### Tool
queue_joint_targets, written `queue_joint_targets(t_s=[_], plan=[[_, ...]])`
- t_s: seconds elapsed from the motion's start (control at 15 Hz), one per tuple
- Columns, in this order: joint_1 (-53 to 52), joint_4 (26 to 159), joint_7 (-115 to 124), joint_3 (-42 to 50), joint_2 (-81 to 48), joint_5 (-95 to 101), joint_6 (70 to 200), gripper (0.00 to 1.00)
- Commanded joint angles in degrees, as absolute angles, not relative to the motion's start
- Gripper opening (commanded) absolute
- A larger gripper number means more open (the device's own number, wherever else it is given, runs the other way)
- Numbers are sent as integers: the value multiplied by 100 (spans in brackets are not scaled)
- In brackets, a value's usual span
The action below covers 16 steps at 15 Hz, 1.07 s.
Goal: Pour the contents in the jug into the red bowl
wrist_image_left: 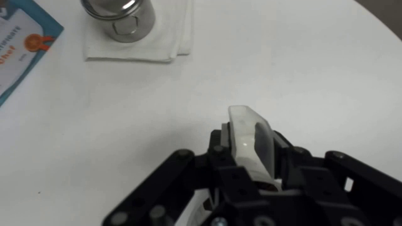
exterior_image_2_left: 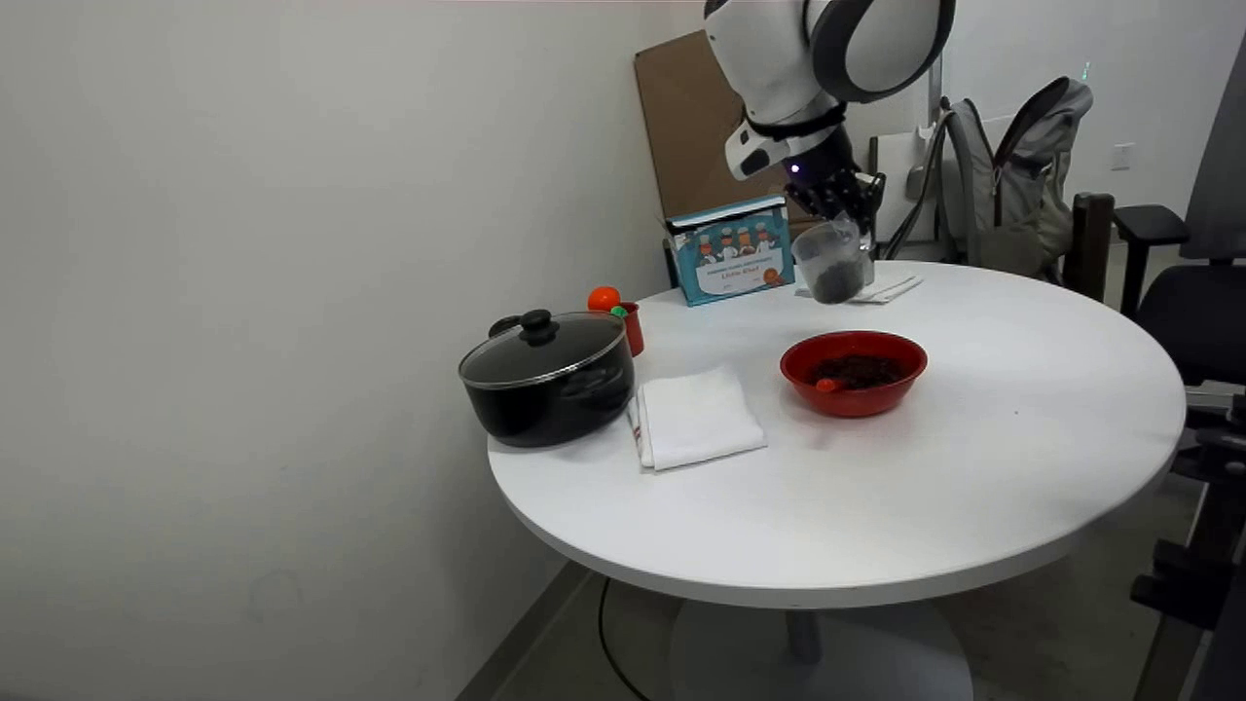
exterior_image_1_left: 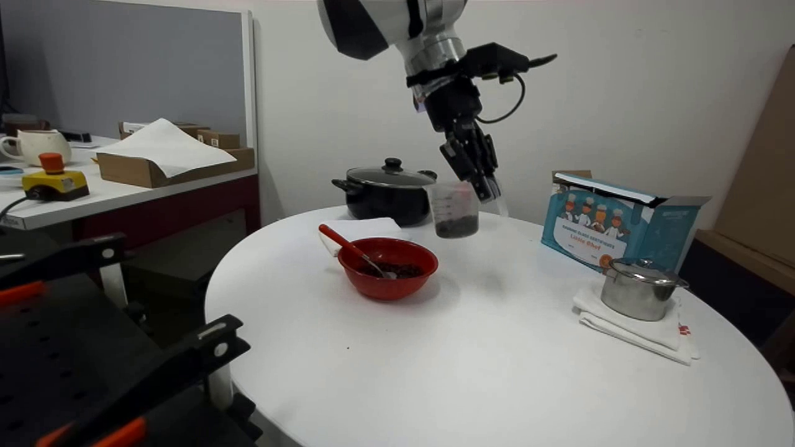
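The see-through jug (exterior_image_1_left: 454, 205) hangs above the table with dark contents at its bottom. It is nearly upright with a slight tilt, and it also shows in an exterior view (exterior_image_2_left: 828, 259). My gripper (exterior_image_1_left: 488, 188) is shut on the jug's handle, which shows between the fingers in the wrist view (wrist_image_left: 246, 141). Much of the jug's body is hidden behind the gripper there. The red bowl (exterior_image_1_left: 388, 287) sits on the table beside and below the jug, not under it. It holds dark contents and a red-handled spoon (exterior_image_1_left: 341, 239). The bowl also shows in an exterior view (exterior_image_2_left: 857, 401).
A black lidded pot (exterior_image_2_left: 550, 394) stands near the wall, with a small red cup (exterior_image_2_left: 634, 331) behind it. A folded white cloth (exterior_image_2_left: 703, 421) lies beside the pot. A silver pot (exterior_image_1_left: 636, 299) on a cloth and a blue box (exterior_image_1_left: 612, 226) stand across the table.
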<state>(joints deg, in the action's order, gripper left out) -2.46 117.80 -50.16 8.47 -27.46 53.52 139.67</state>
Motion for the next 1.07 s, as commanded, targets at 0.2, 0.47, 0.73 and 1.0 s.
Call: queue_joint_targets(t_s=[0.2, 0.47, 0.73, 1.0], plan=[[-939, 12933, -3295, 212, -1534, 7801, 12487, 13], [-980, 13735, -1947, -188, -1315, 9111, 11530, 13], [-938, 14406, -837, -427, -1507, 9632, 10759, 13], [-1015, 14922, 172, -725, -1605, 9905, 10290, 13]])
